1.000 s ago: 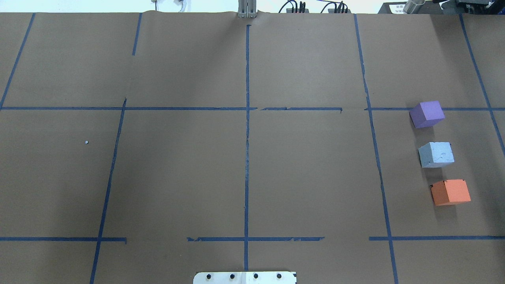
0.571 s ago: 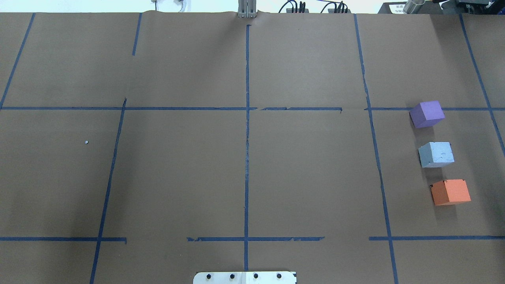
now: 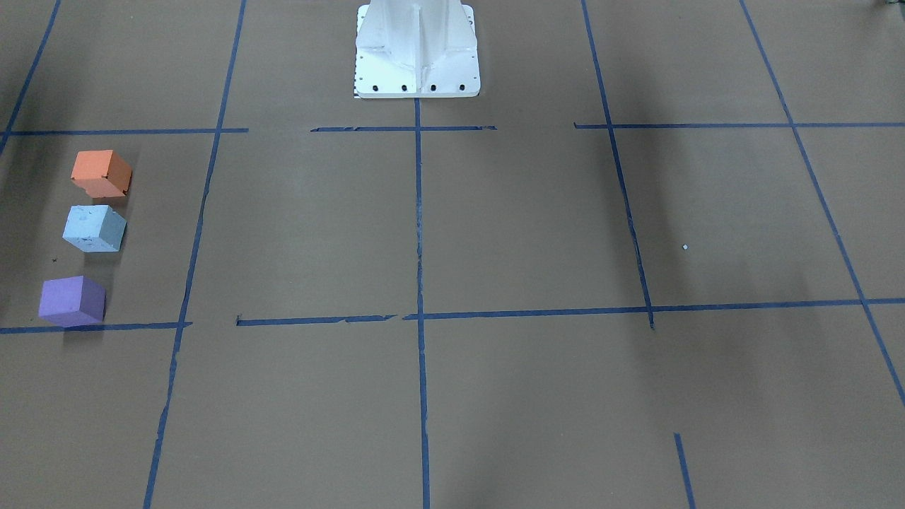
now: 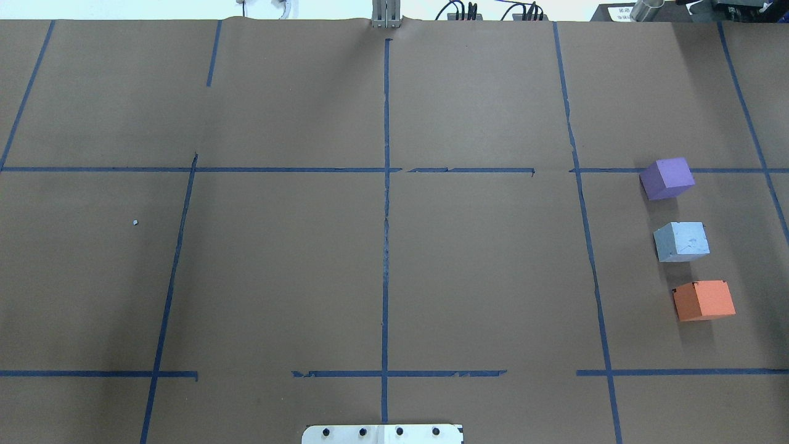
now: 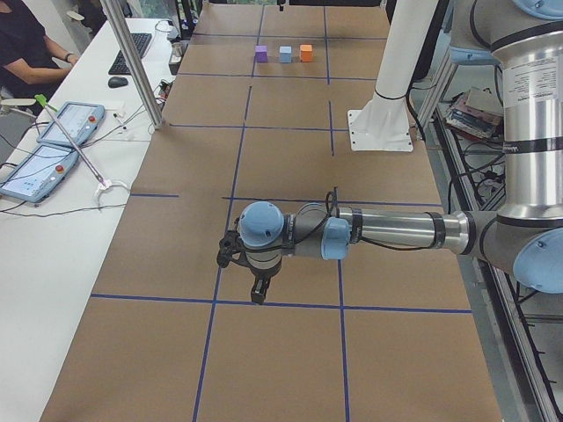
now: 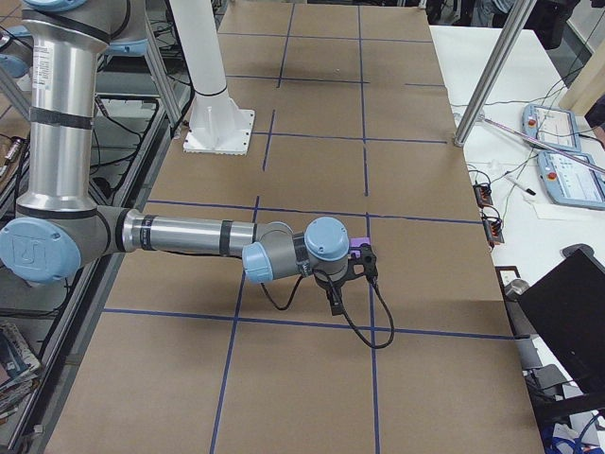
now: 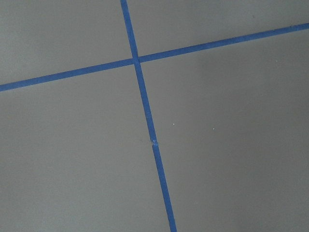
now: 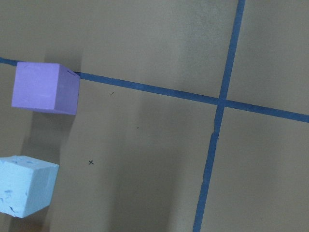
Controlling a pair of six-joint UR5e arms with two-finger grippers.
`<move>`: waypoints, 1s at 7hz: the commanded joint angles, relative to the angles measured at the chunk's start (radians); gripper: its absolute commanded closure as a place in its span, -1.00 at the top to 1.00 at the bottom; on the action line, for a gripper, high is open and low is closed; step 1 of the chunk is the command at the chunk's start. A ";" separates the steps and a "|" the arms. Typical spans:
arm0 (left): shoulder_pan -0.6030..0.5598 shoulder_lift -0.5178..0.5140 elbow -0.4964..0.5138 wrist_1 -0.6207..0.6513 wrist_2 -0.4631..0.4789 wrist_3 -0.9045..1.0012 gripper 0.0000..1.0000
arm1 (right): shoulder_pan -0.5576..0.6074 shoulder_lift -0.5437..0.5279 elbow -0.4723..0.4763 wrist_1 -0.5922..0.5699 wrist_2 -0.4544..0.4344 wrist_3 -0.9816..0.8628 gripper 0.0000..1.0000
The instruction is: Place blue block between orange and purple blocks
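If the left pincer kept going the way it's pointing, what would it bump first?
Probably just the paper-covered table, near a crossing of blue tape. The left pincer points down there.

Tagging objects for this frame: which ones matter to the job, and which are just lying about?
Job:
blue block
orange block
purple block

Lying about:
white base plate
blue tape lines
small white speck
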 commanded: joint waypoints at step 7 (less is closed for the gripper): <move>0.003 0.003 0.050 0.006 0.060 -0.002 1.00 | 0.019 0.009 0.145 -0.380 -0.011 -0.184 1.00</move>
